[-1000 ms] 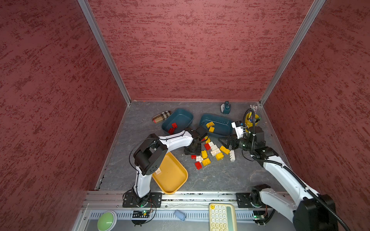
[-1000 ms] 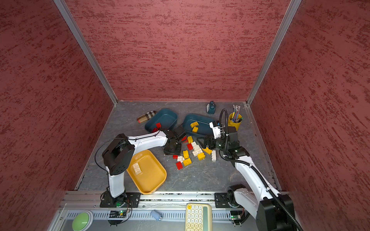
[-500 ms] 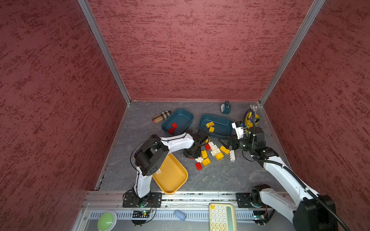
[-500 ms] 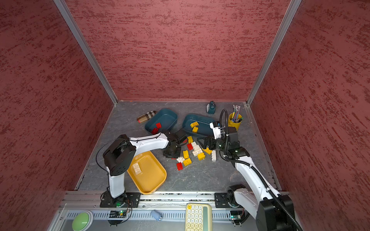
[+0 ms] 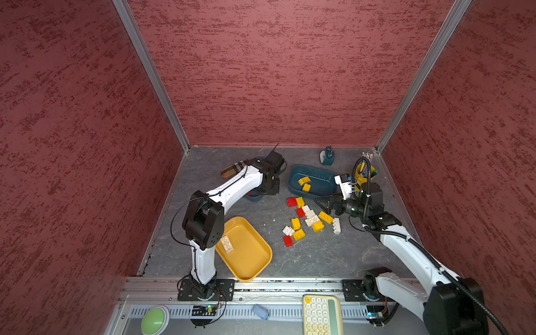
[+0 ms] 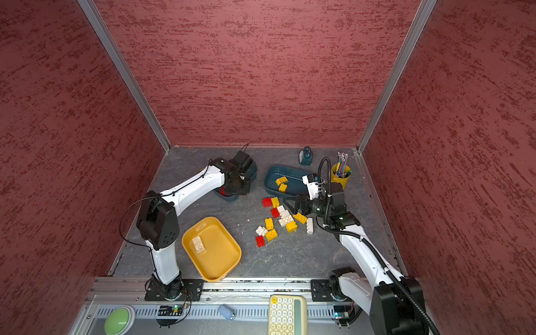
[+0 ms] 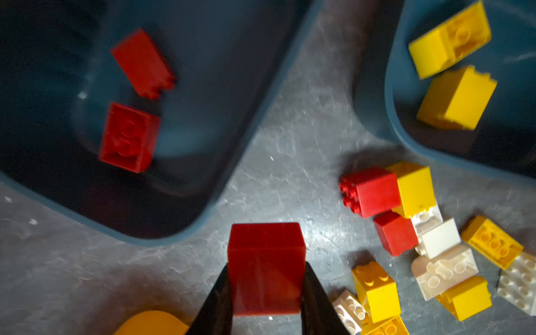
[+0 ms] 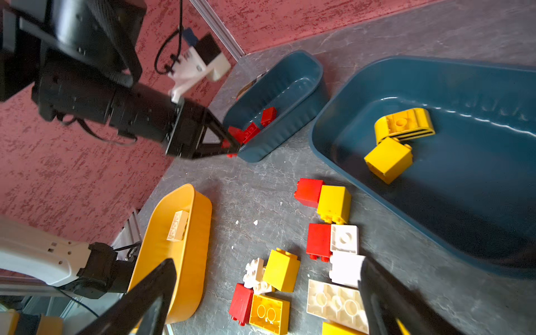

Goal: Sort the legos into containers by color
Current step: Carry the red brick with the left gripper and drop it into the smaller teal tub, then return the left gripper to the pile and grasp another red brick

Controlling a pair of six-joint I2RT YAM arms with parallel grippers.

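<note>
My left gripper (image 7: 266,293) is shut on a red lego (image 7: 266,261) and hangs at the near corner of the left teal container (image 7: 217,87), which holds two red legos (image 7: 129,136). In both top views that gripper (image 5: 262,188) (image 6: 235,185) hides most of this container (image 6: 253,171). The right teal container (image 5: 319,174) holds two yellow legos (image 8: 388,159). A white lego (image 5: 227,243) lies in the mustard container (image 5: 249,261). My right gripper (image 8: 266,290) (image 5: 327,203) stands open over the loose pile of red, yellow and white legos (image 5: 307,220), with nothing between its fingers.
A yellow cup with pens (image 5: 364,171) stands behind my right wrist. A plaid pouch (image 5: 232,171) and a small teal object (image 5: 327,156) lie near the back wall. A keypad (image 5: 320,314) and a green button (image 5: 155,317) sit in front of the rail.
My left gripper shut on a red lego at the pile, then lifted and carried it back-left to the left teal container. The right arm has stayed still.
</note>
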